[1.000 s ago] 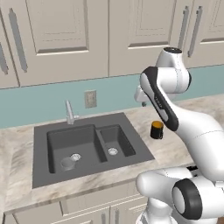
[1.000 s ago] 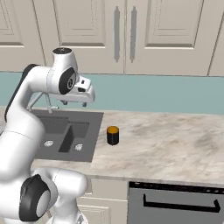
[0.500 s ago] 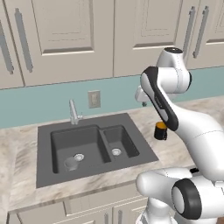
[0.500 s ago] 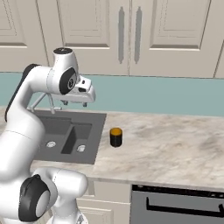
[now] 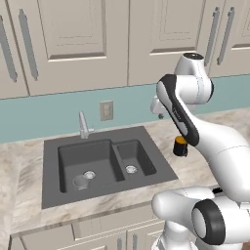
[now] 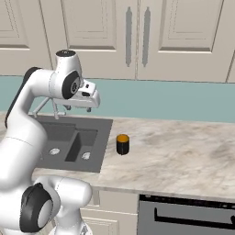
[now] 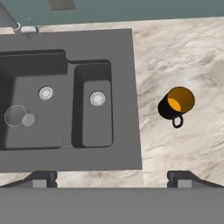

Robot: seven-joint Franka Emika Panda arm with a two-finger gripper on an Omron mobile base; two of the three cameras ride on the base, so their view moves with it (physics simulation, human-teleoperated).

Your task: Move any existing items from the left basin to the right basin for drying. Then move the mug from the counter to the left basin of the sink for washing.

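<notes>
While fingers (image 7: pixel 43 178) spread wide — mug (image 7: pixel 176 104) upright, handle toward the camera — glass (image 7: pixel 16 116) upright.

No text, label, brand, number or sign can be read anywhere. The small black cylindrical mug with the orange inside (image 7: pixel 176 105), at the right of the hand view, carries no print. The dark grey matte double-basin sink (image 7: pixel 127 87), at the left of that view, is unmarked, and so is the beige marble-patterned stone worktop (image 7: pixel 183 57) around it. The grey wall outlet plate (image 5: pixel 106 110), above the sink in the left base view, shows no lettering.
</notes>
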